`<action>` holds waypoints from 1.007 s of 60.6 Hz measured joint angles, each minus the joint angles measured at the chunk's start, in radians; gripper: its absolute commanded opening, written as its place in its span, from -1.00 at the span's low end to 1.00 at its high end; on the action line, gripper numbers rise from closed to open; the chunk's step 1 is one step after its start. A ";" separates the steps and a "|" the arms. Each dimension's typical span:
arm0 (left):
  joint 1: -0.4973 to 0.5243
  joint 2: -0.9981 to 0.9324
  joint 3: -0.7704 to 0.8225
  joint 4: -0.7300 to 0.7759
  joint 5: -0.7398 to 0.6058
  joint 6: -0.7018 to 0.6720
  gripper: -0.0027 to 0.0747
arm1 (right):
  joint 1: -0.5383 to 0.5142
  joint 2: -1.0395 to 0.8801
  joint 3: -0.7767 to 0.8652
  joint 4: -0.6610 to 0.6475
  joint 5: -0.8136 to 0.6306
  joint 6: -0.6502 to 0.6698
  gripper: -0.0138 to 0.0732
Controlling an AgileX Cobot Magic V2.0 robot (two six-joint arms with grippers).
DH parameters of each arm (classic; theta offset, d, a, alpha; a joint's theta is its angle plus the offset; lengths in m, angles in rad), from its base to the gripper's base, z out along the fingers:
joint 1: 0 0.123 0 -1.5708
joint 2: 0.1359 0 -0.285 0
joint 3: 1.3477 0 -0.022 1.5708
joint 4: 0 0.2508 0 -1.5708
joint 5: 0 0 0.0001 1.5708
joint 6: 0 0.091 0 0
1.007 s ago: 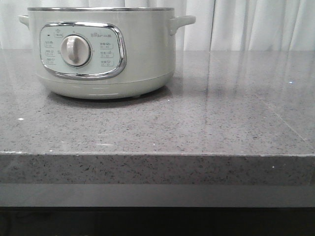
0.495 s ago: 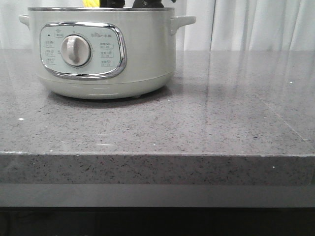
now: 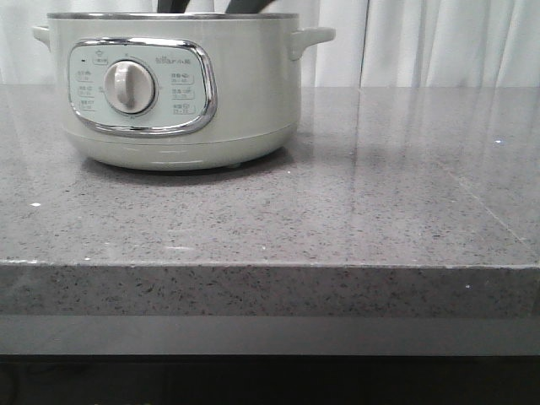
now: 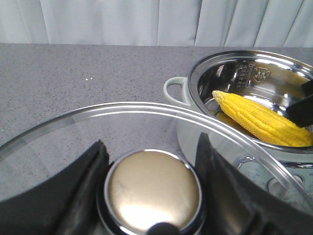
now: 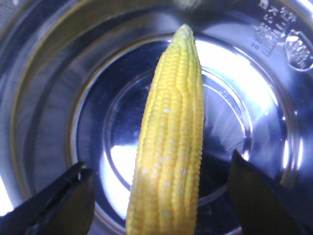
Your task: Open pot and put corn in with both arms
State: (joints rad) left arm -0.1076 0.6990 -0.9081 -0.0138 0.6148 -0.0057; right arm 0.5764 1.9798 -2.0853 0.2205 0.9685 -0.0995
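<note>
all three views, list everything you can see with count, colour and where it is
pot: one, pale grey-green with shiny metal inside, on the counter, lid off
corn: one, yellow, inside the pot
lid: one, clear glass with a metal knob, away from the pot, beside it
counter: one, speckled grey, under the pot
curtain: one, white, behind the counter
left gripper: black, fingers on either side of the lid's knob
right gripper: black, inside the pot, fingers spread wide of the corn
</note>
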 measured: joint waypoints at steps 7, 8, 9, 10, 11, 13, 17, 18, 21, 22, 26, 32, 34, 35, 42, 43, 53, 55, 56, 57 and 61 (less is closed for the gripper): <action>0.000 0.000 0.000 0.000 0.000 0.000 -0.21 | 0.000 -0.084 0.031 0.000 0.017 0.000 0.65; 0.000 0.000 0.000 0.000 0.000 0.000 -0.21 | 0.000 -0.103 0.038 0.000 0.017 0.000 0.65; 0.000 0.000 0.000 0.000 0.000 0.000 -0.21 | 0.000 -0.116 0.050 0.000 0.015 0.000 0.65; 0.000 0.000 0.000 0.000 0.000 0.000 -0.21 | 0.000 -0.128 0.060 0.000 0.014 0.000 0.65; 0.000 0.000 0.000 0.000 0.000 0.000 -0.21 | 0.000 -0.141 0.070 0.000 0.011 0.000 0.65; 0.000 0.000 0.000 0.000 0.000 0.000 -0.21 | 0.000 -0.168 0.092 -0.002 0.001 0.000 0.65; 0.000 0.000 0.000 0.000 0.000 0.000 -0.21 | 0.000 -0.238 0.155 -0.007 -0.036 0.000 0.65; 0.000 0.000 0.000 0.000 0.000 0.000 -0.21 | 0.000 -0.252 0.180 -0.007 -0.045 0.000 0.65; 0.000 0.000 0.000 0.000 0.000 0.000 -0.21 | 0.000 -0.314 0.246 -0.008 -0.086 0.000 0.65; 0.000 0.000 0.000 0.000 0.000 0.000 -0.21 | 0.000 -0.338 0.276 -0.010 -0.103 0.000 0.65; 0.000 0.000 0.000 0.000 0.000 0.000 -0.21 | 0.000 -0.412 0.386 -0.017 -0.154 0.000 0.65; 0.000 0.000 0.000 0.000 0.000 0.000 -0.21 | 0.000 -0.540 0.557 -0.030 -0.237 0.000 0.65; 0.000 0.000 0.000 0.000 0.000 0.000 -0.21 | 0.000 -0.574 0.600 -0.032 -0.257 0.000 0.65; 0.000 0.000 0.000 0.000 0.000 0.000 -0.21 | 0.000 -0.591 0.621 -0.035 -0.267 0.000 0.65; 0.000 0.000 0.000 0.000 0.000 0.000 -0.21 | 0.000 -0.730 0.764 -0.049 -0.322 0.000 0.65; 0.000 0.000 0.000 0.000 0.000 0.000 -0.21 | 0.000 -0.745 0.786 -0.049 -0.324 0.000 0.65; 0.000 0.000 0.000 0.000 0.000 0.000 -0.21 | 0.000 -0.914 0.928 -0.059 -0.326 0.000 0.65; 0.000 0.000 0.000 0.000 0.000 0.000 -0.21 | 0.000 -0.949 0.949 -0.059 -0.325 0.000 0.65; 0.000 0.000 0.000 0.000 0.000 0.000 -0.21 | 0.000 -0.963 0.965 -0.059 -0.325 0.000 0.65; 0.000 0.000 0.000 0.000 0.000 0.000 -0.21 | 0.000 -0.977 0.975 -0.059 -0.322 0.000 0.65; 0.000 0.000 0.000 0.000 0.000 0.000 -0.21 | 0.000 -1.037 1.023 -0.061 -0.317 0.000 0.65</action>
State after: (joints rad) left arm -0.1076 0.6990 -0.9081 -0.0138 0.6148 -0.0057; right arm 0.5764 0.9424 -1.0626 0.1595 0.6511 -0.0995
